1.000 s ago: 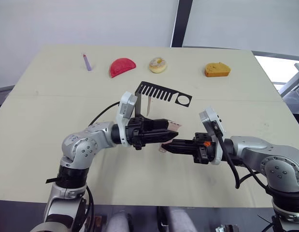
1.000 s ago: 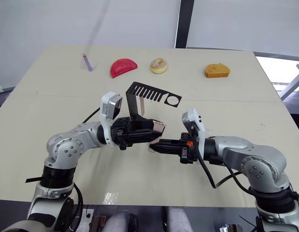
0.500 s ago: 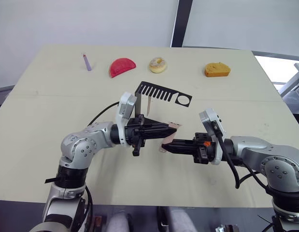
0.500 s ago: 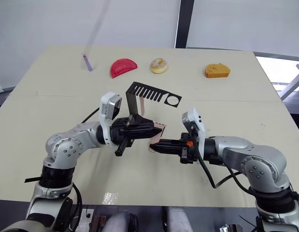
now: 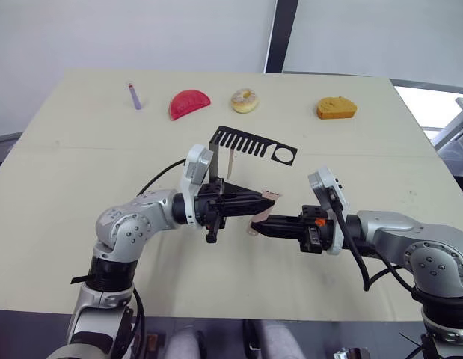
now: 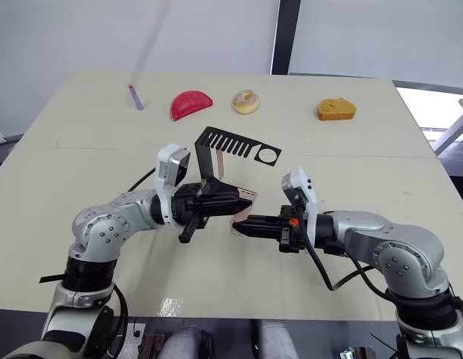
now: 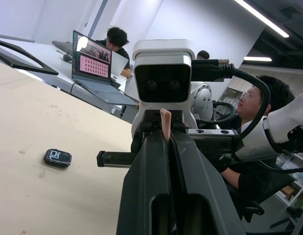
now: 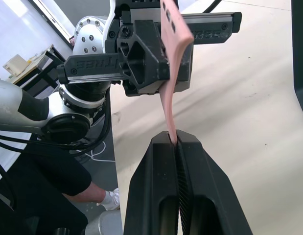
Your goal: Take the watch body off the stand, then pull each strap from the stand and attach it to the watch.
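Left gripper has closed since a second ago; strap now pinched edge-on between both grippers, just in front of the stand.

Left gripper point(image 5: 253, 202) and right gripper point(image 5: 259, 224) meet tip to tip just in front of the stand point(image 5: 250, 143), both closed on the same pink strap point(image 8: 172, 58). A second strap point(image 5: 229, 163) hangs from the stand's comb. Watch body point(image 7: 58, 157) lies flat on the table point(image 5: 59, 194), apart from both grippers, so nothing is ready to receive the strap. Risks, as I judge: opposing pulls could kink the strap or tear it from one grip; releasing the wrong side drops it; a swing toward the stand may knock it over.
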